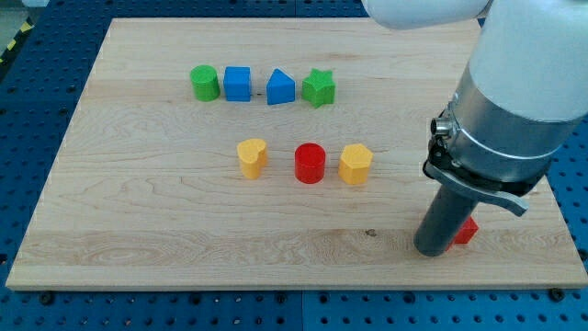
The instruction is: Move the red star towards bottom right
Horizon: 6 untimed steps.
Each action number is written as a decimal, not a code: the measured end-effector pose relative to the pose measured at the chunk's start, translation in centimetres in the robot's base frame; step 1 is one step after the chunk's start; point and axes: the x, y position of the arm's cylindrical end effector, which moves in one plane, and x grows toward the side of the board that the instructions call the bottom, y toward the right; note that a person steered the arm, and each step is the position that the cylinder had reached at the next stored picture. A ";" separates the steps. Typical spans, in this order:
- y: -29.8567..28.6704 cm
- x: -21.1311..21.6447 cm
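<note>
The red star [467, 231] lies near the board's bottom right corner, mostly hidden behind my rod; only a small red part shows at the rod's right side. My tip [432, 250] rests on the wooden board [138, 211], touching the star's left side. The arm's wide grey and white body fills the view's upper right.
A row near the view's top holds a green cylinder [204, 83], a blue cube [238, 83], a blue triangular block [280, 88] and a green star [319, 87]. A middle row holds a yellow heart [252, 157], a red cylinder [310, 164] and a yellow hexagon [356, 164].
</note>
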 end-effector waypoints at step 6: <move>-0.8 -3.2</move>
